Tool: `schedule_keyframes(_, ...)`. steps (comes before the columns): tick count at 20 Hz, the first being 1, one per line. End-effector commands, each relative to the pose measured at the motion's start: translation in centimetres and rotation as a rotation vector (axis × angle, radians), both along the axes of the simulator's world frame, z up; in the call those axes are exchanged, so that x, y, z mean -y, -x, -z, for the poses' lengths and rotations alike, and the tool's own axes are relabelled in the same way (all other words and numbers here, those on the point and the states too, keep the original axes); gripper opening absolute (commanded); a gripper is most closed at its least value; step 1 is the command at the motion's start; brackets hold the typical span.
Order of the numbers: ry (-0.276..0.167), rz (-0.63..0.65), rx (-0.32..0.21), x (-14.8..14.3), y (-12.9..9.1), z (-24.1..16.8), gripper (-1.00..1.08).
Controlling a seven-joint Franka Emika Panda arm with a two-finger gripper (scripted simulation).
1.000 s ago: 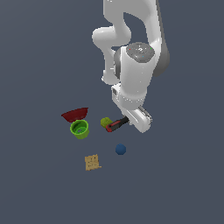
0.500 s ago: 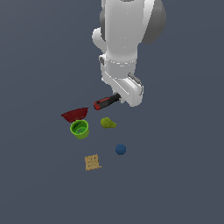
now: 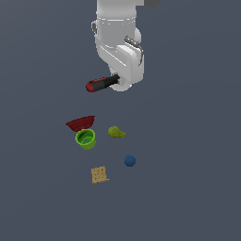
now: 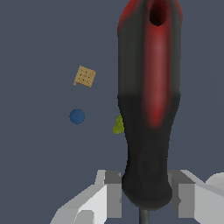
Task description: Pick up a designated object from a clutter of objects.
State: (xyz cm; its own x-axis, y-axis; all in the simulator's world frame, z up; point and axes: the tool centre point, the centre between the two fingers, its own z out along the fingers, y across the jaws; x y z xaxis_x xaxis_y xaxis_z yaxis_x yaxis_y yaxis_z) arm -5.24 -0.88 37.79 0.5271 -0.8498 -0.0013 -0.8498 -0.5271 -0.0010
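The screwdriver point(image 3: 101, 84) has risen clear above the clutter since the earlier frames, the green cup point(image 3: 85, 139) and red bowl point(image 3: 80, 123) hold nothing visible, and the gripper point(image 4: 146, 194) is clenched on the handle.

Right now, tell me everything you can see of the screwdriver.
The screwdriver has a thick handle, red with black panels, that looks like moulded plastic, with a dark hole in its butt end. It lies roughly level in the air, high above the clutter, handle pointing to the exterior view's left. The claw is shut on the handle's black shaft-end; only a stub of thin dark shaft shows in the wrist view. Nothing else touches it.
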Motion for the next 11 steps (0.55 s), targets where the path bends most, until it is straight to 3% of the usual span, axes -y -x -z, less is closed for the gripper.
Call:
schedule_keyframes(1, 0.0, 0.0, -0.001, 0.7, 0.6, -1.6, -1.0)
schedule_keyframes(11, 0.001, -0.001, 0.0, 1.7, 1.3, -4.1, -1.0)
